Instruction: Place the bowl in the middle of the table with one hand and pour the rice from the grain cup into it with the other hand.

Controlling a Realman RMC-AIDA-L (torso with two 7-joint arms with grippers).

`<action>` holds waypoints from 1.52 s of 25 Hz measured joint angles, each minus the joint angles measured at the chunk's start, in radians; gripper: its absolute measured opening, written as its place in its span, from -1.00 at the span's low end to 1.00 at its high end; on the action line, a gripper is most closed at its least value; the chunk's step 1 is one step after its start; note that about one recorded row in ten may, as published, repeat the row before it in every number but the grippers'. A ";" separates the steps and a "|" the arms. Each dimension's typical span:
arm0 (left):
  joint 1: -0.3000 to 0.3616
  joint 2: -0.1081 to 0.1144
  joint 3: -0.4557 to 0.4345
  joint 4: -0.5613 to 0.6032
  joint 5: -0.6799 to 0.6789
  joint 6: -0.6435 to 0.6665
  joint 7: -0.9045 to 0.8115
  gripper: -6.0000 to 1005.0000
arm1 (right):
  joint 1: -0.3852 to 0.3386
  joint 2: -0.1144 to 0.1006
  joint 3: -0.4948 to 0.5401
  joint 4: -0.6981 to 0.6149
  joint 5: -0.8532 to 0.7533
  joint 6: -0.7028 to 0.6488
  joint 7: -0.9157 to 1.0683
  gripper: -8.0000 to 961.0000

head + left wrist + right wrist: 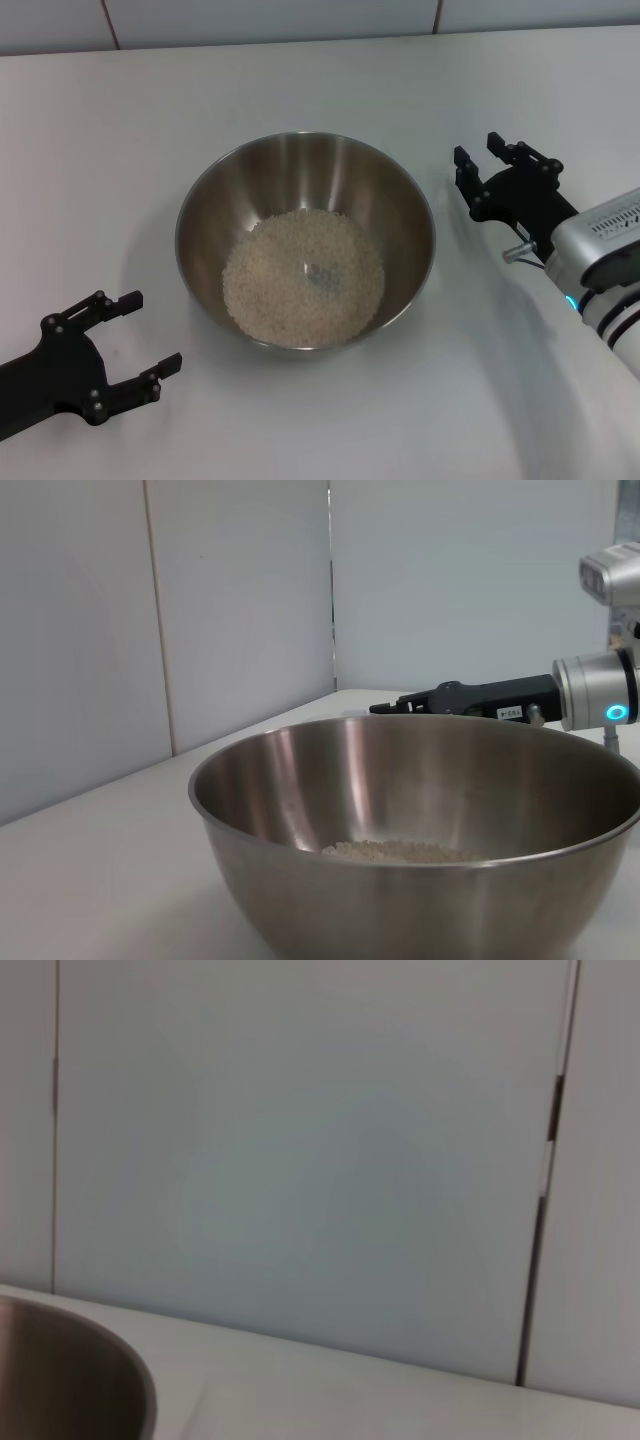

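Observation:
The steel bowl stands upright in the middle of the white table. A flat layer of rice covers its bottom. My left gripper is open and empty, low over the table to the front left of the bowl, apart from it. My right gripper is open and empty just right of the bowl's rim. The left wrist view shows the bowl, the rice and the right gripper beyond its far rim. The right wrist view shows only the bowl's edge. The grain cup is out of view.
A pale panelled wall runs along the table's far edge. White tabletop lies on all sides of the bowl.

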State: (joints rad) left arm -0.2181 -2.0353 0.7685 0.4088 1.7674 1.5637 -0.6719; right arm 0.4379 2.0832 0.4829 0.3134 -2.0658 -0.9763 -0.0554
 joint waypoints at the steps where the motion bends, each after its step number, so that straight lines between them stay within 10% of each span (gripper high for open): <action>1: 0.000 0.000 0.000 0.000 0.000 0.000 0.000 0.65 | -0.015 0.000 0.000 0.003 0.000 -0.018 0.001 -0.37; 12: 0.011 0.006 0.000 -0.002 0.001 0.002 0.000 0.65 | -0.125 -0.021 -0.021 -0.020 -0.137 -0.237 0.155 0.36; 20: 0.016 0.008 0.000 -0.002 0.005 0.006 0.000 0.65 | -0.124 -0.033 -0.060 -0.322 -0.487 -0.460 0.378 0.74; 38: 0.015 -0.003 0.001 0.005 0.028 0.017 0.009 0.65 | -0.033 -0.019 -0.323 -0.526 -0.581 -0.634 0.530 0.73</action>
State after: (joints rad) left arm -0.2030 -2.0387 0.7692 0.4142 1.7957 1.5809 -0.6631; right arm 0.4052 2.0637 0.1604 -0.2126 -2.6471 -1.6107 0.4747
